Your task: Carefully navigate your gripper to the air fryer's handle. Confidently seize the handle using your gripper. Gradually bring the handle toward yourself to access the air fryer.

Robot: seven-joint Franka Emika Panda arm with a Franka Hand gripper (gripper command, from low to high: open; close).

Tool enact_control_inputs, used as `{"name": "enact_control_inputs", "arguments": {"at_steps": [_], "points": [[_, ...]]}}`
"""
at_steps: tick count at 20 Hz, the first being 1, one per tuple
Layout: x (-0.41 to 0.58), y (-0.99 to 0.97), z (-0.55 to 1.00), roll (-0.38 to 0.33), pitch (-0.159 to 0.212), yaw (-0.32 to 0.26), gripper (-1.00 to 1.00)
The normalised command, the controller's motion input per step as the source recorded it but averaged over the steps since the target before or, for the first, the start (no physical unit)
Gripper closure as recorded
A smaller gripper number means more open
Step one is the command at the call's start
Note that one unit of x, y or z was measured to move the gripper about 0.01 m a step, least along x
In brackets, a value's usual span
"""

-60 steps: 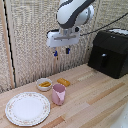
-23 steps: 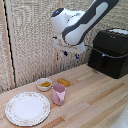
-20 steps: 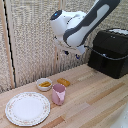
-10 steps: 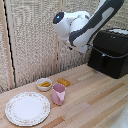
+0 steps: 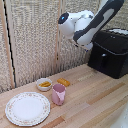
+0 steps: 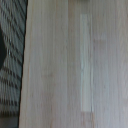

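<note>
The black air fryer [image 5: 114, 50] stands on the wooden table at the exterior view's right. Its short upright handle [image 5: 102, 61] sits on the front panel, facing the view's left. The white-and-grey arm reaches down from the top right. Its white wrist end with the gripper [image 5: 69, 22] hangs high above the table, to the left of the air fryer and well apart from the handle. The fingers cannot be made out there. The wrist view shows only blurred wood [image 6: 75, 65] and a strip of woven wall [image 6: 10, 55], with no fingers in it.
A pink cup [image 5: 59, 94], a patterned plate [image 5: 27, 108], a small bowl [image 5: 44, 84] of yellow food and an orange piece [image 5: 63, 82] lie on the table at the exterior view's left. A woven screen [image 5: 35, 40] backs the table.
The arm's end has moved sideways and turned. The fingers that hung downward three seconds ago no longer show. The air fryer and dishes have not moved.
</note>
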Motion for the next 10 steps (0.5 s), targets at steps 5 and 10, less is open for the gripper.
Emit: {"name": "enact_control_inputs", "arguments": {"at_steps": [5, 10], "points": [[-0.102, -0.43, -0.38, -0.188, -0.048, 0.133, -1.0], [-0.362, -0.46, -0.37, -0.157, -0.053, 0.118, -1.0]]}}
